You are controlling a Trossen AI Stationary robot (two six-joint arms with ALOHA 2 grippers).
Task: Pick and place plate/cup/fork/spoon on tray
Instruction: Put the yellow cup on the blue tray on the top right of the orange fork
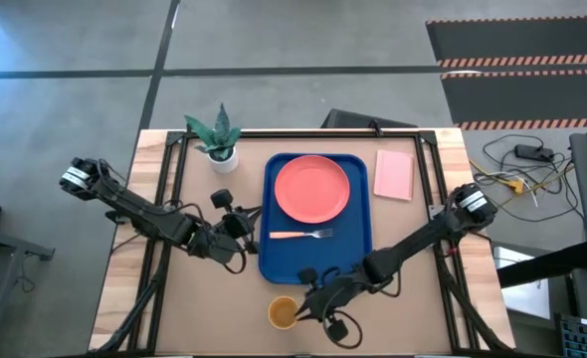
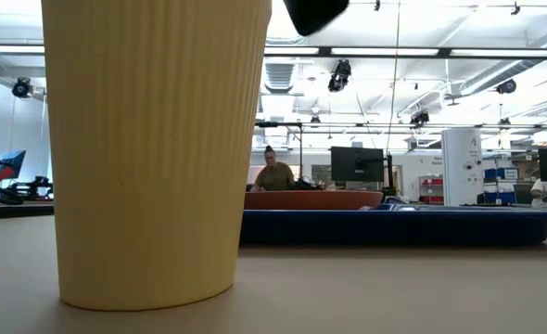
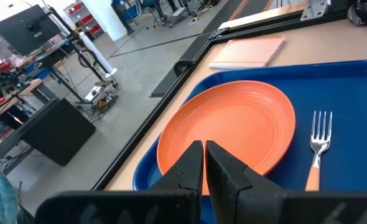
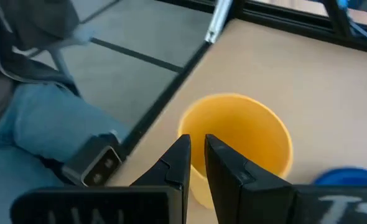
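The blue tray (image 1: 316,261) lies mid-table. The coral plate (image 1: 312,189) lies flat on its far half, and the fork (image 1: 301,234) lies flat on the tray just nearer than the plate; both also show in the left wrist view, the plate (image 3: 233,127) and the fork (image 3: 317,149). The yellow cup (image 1: 282,314) stands upright on the bare table, on the near side of the tray's near-left corner; it also shows in the low view (image 2: 153,148). My right gripper (image 4: 197,155) hovers just above the cup's rim, fingers nearly shut, empty. My left gripper (image 3: 204,158) is shut and empty at the tray's left edge. The spoon is not seen.
A potted plant (image 1: 217,139) stands at the far left of the table, and a pale pink pad (image 1: 394,174) lies right of the tray. A person in jeans (image 4: 40,124) is close to the table's near edge beside the cup.
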